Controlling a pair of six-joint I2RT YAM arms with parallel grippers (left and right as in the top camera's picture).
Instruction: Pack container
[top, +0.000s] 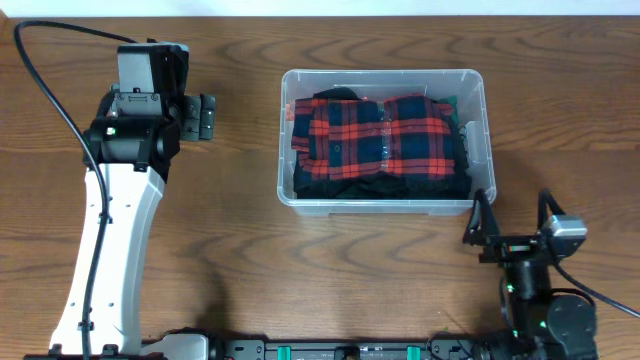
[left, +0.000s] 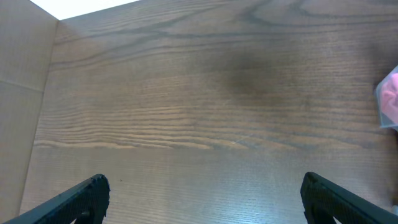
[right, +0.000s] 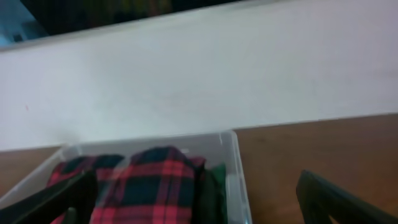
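The table (top: 230, 260) carries only the container (top: 470, 85) and the two arms. The container stands well to the right of the left gripper (top: 205, 116), and ahead and slightly left of the right gripper (top: 512, 215), which sits just off its near right corner.

A folded plaid cloth (top: 385, 135) fills most of the container, lying flat over a dark cloth (top: 380, 188) that shows along the near side. It probably lies flat on top so the load stays below the rim. No loose item shows on the table, so the packing looks close to done, though I cannot tell whether a lid or more items are meant to follow.

The left gripper hangs over bare wood with its fingers (left: 93, 193) wide apart and nothing between them. It seems parked clear of the container so the other arm has room. A blurred pink patch at the right edge of its wrist view may be the container wall, but that is unclear.

The right gripper is likewise spread wide and empty. Its wrist view looks over the container's right wall (right: 233, 168) at the plaid cloth, which suggests it is backed off after a placement or lined up to tuck the fabric.
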